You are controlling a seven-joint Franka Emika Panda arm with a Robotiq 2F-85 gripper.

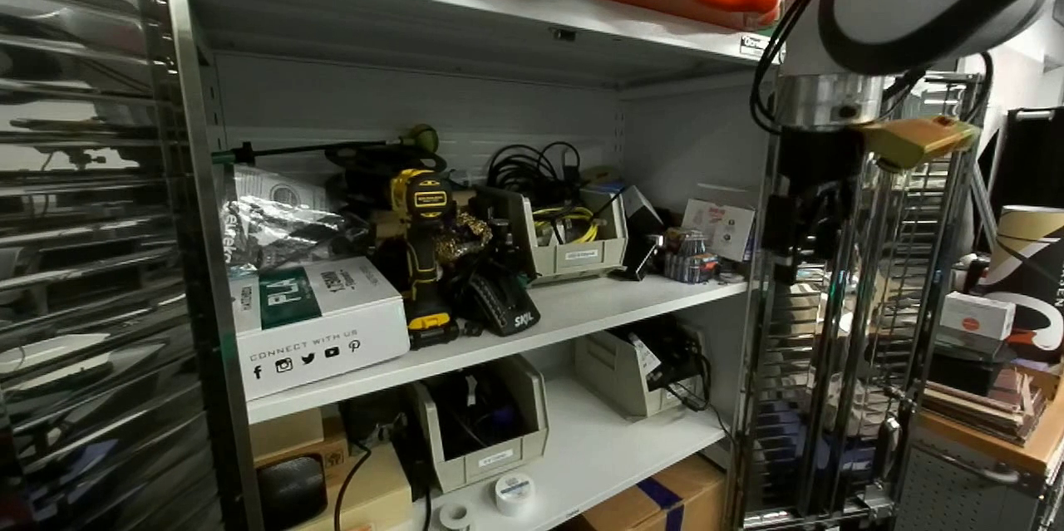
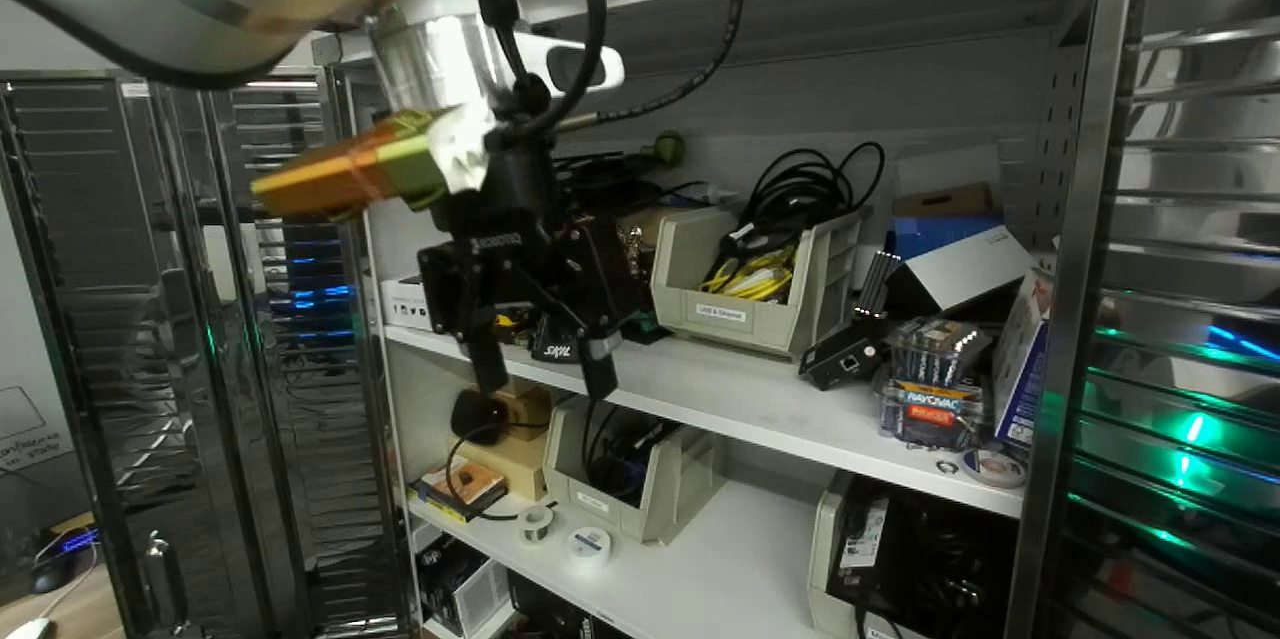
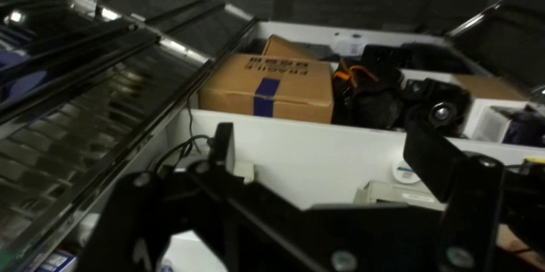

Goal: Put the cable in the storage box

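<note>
My gripper [image 2: 545, 374] hangs open and empty in front of the shelves. It also shows in an exterior view [image 1: 794, 253], and its spread fingers show in the wrist view [image 3: 321, 148]. A coiled black cable [image 1: 532, 169] lies on top of a grey storage box [image 1: 578, 257] on the upper shelf, above yellow cables [image 1: 573, 225]. The same black cable [image 2: 800, 184] and storage box [image 2: 725, 314] show in an exterior view. Another grey box [image 1: 623, 373] below holds black cables [image 1: 698, 373] that hang over its front. I cannot tell which cable the task means.
A third grey bin [image 1: 486, 464] stands on the lower shelf, with a white tape roll [image 1: 514, 494] before it. A drill [image 1: 426, 257] and white PLA box [image 1: 320, 323] stand left of the upper box. Batteries [image 2: 930, 389] lie near the shelf edge. Metal doors [image 2: 1180, 319] flank the shelves.
</note>
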